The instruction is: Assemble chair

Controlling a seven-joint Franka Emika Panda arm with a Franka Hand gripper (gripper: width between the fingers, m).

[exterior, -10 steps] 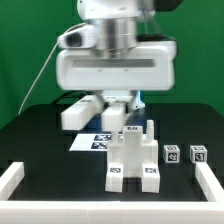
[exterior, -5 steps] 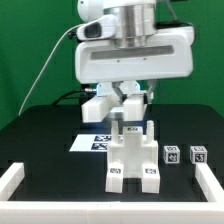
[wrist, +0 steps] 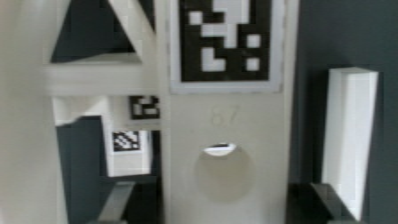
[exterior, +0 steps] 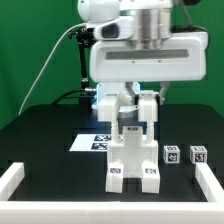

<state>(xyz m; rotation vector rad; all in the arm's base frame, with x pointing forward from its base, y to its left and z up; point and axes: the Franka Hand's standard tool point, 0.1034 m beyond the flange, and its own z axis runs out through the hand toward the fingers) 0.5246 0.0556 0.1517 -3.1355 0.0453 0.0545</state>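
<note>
Sideways swings the arm; tool [exterior: 134,118], jaws closed on a white piece, hangs over the half-built chair [exterior: 133,160], two small tagged pieces [exterior: 171,154] beside it unattached.

A black table [exterior: 45,150] carries everything, with a low white border rail [exterior: 12,180] along its near corners on both sides of the exterior view. The flat marker board [exterior: 88,143] lies near the table's middle, and just in front of it, toward the exterior view's right, stands the blocky white chair assembly [exterior: 133,165], tags on its front feet. Further right, two small tagged cubes [exterior: 172,155] sit side by side, apart from the assembly.
</note>
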